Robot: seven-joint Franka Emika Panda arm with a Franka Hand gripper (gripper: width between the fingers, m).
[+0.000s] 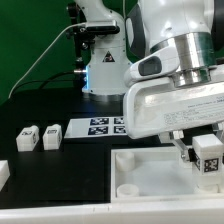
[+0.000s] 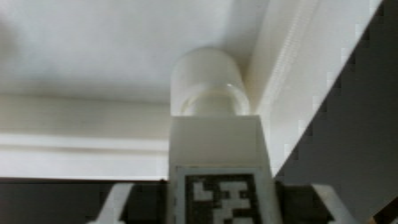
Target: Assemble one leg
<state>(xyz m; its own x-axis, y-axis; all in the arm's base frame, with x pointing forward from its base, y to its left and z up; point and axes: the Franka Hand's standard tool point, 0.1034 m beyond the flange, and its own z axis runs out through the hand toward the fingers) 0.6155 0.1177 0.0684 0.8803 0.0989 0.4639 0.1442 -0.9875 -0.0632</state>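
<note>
My gripper (image 1: pixel 207 160) is shut on a white leg (image 1: pixel 208 152) with a black-and-white tag, at the exterior view's right. It holds the leg over the right part of the large white tray-like panel (image 1: pixel 150 170). In the wrist view the held leg (image 2: pixel 221 150) runs away from the fingers (image 2: pixel 128 200), and its square end sits at the panel's round corner socket. Whether it touches the panel I cannot tell. Two more legs (image 1: pixel 27 138) (image 1: pixel 52 135) lie on the black table at the exterior view's left.
The marker board (image 1: pixel 98 126) lies flat behind the panel. A white part (image 1: pixel 3 172) sits at the exterior view's left edge. The arm's base (image 1: pixel 100 60) stands at the back before a green curtain. A round socket (image 1: pixel 128 188) shows in the panel.
</note>
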